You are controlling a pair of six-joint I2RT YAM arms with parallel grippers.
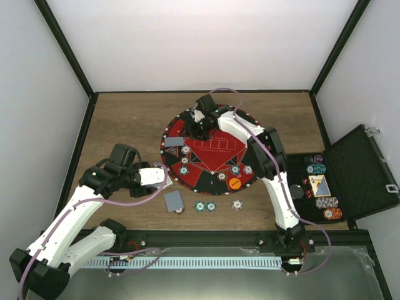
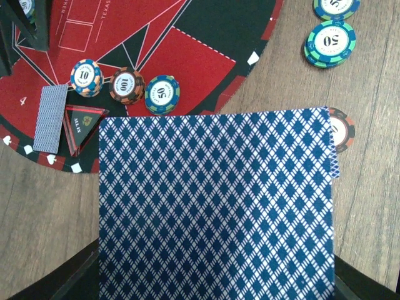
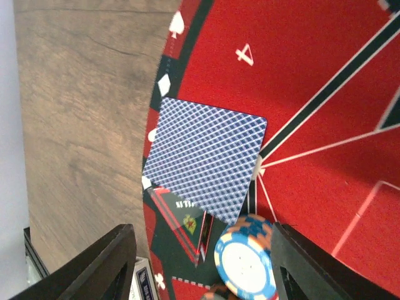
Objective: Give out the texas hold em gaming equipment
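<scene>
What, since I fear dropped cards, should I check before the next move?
1. Right gripper jaws apart over the blue-diamond-backed playing card lying below: ok.
2. That card flat, face down, on the round red-and-black mat: ok.
3. Blue-and-orange striped poker chip clear of the right jaws: cannot tell, it lies close below.
4. Left gripper shut on the held diamond-patterned card: ok.
5. Held card single: cannot tell, another edge peeks out beside it.
6. Wooden table under the held card: ok.
</scene>
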